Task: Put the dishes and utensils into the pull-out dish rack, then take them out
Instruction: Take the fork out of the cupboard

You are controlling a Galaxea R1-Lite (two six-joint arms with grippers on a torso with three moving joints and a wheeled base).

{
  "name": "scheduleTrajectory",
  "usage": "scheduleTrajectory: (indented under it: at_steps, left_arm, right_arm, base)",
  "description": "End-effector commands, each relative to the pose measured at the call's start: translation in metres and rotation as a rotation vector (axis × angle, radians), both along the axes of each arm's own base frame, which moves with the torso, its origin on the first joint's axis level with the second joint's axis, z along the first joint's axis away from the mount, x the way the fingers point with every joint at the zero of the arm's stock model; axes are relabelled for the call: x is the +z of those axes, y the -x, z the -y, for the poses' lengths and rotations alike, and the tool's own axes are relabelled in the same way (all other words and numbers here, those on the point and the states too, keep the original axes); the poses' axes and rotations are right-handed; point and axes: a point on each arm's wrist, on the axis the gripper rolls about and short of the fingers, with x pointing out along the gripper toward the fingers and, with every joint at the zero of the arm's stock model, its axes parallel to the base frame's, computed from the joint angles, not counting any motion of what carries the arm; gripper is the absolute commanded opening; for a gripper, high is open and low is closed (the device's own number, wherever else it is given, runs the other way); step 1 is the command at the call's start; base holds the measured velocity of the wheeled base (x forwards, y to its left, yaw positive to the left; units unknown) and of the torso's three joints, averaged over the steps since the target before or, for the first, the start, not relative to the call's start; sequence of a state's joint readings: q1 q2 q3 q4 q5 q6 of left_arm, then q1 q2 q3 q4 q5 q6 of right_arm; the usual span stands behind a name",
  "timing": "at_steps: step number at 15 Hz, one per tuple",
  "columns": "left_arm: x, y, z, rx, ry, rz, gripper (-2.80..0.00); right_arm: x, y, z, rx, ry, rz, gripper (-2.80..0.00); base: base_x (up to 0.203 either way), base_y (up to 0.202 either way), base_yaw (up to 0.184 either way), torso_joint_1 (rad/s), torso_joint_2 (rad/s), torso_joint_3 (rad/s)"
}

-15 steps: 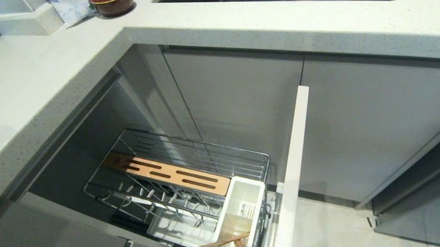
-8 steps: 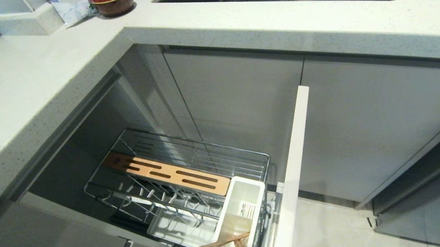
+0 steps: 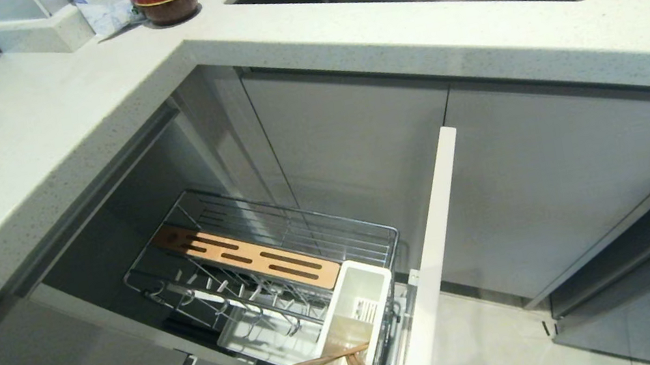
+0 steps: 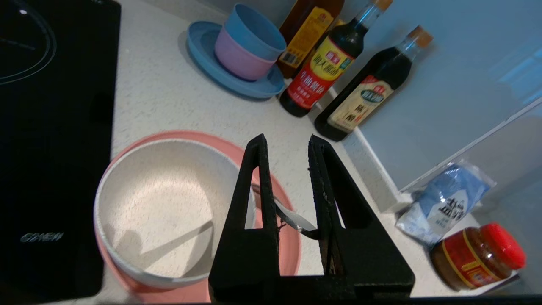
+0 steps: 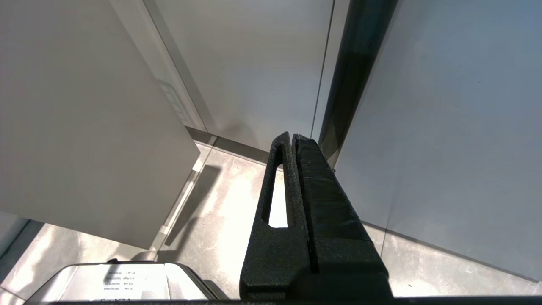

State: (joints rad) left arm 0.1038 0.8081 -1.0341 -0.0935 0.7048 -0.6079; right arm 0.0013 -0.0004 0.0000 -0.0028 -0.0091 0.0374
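left wrist view shows the left hand (image 4: 288, 146) above the desk (image 4: 169, 97), pinching the silver fork (image 4: 292, 218) between its fingers, over the pink plate (image 4: 283, 203) that carries the cream bowl (image 4: 161, 203). the right hand (image 5: 292, 137) hangs pressed together above the floor (image 5: 220, 212). head view shows the dish rack (image 3: 282, 242) pulled out, chopsticks (image 3: 328, 360) lying across its white cup (image 3: 356, 309).

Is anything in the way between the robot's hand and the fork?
No, nothing visible. The fork is right at the left gripper, by the pink plate and the bowl.
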Motion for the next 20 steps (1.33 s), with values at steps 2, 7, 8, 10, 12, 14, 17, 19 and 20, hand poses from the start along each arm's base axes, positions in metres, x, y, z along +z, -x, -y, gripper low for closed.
scheduleTrajectory:
  at_steps: [2, 7, 8, 10, 12, 14, 17, 19, 20]
  left_arm:
    - [-0.013, 0.007, 0.002, -0.048, -0.012, -0.012, -2.80]
    - [-0.024, 0.000, 0.001, -0.076, -0.024, -0.017, -2.80]
    - [-0.027, -0.003, 0.001, -0.076, -0.025, -0.015, -2.80]
    - [-0.037, -0.008, 0.000, -0.071, -0.037, -0.023, -2.80]
    - [-0.048, -0.012, -0.001, -0.057, -0.062, -0.018, -2.80]
    - [-0.055, -0.015, -0.001, -0.059, -0.084, -0.010, -2.80]
    - [-0.059, -0.015, -0.002, -0.053, -0.088, -0.009, -2.80]
    - [-0.060, -0.016, -0.001, -0.064, -0.092, -0.014, -2.80]
    - [-0.060, -0.015, -0.001, -0.072, -0.096, -0.015, -2.80]
  right_arm:
    - [0.000, 0.000, 0.000, 0.000, 0.001, 0.000, -2.80]
    - [0.000, 0.000, 0.000, 0.000, 0.001, 0.000, -2.80]
    - [0.000, 0.000, 0.000, 0.000, 0.000, 0.000, -2.80]
    - [0.000, 0.000, 0.000, 0.000, 0.000, 0.000, -2.80]
    - [0.000, 0.000, 0.000, 0.000, 0.001, 0.000, -2.80]
    - [0.000, 0.000, 0.000, 0.000, -0.001, 0.000, -2.80]
    - [0.000, 0.000, 0.000, 0.000, 0.000, 0.000, -2.80]
    - [0.000, 0.000, 0.000, 0.000, 0.000, 0.000, -2.80]
    - [0.000, 0.000, 0.000, 0.000, 0.001, 0.000, -2.80]
  base:
    - [0.000, 0.000, 0.000, 0.000, 0.00, 0.000]
    - [0.000, 0.000, 0.000, 0.000, 0.00, 0.000]
    - [0.000, 0.000, 0.000, 0.000, 0.00, 0.000]
    - [0.000, 0.000, 0.000, 0.000, 0.00, 0.000]
    - [0.000, 0.000, 0.000, 0.000, 0.00, 0.000]
    - [0.000, 0.000, 0.000, 0.000, 0.00, 0.000]
    - [0.000, 0.000, 0.000, 0.000, 0.00, 0.000]
    - [0.000, 0.000, 0.000, 0.000, 0.00, 0.000]
    - [0.000, 0.000, 0.000, 0.000, 0.00, 0.000]
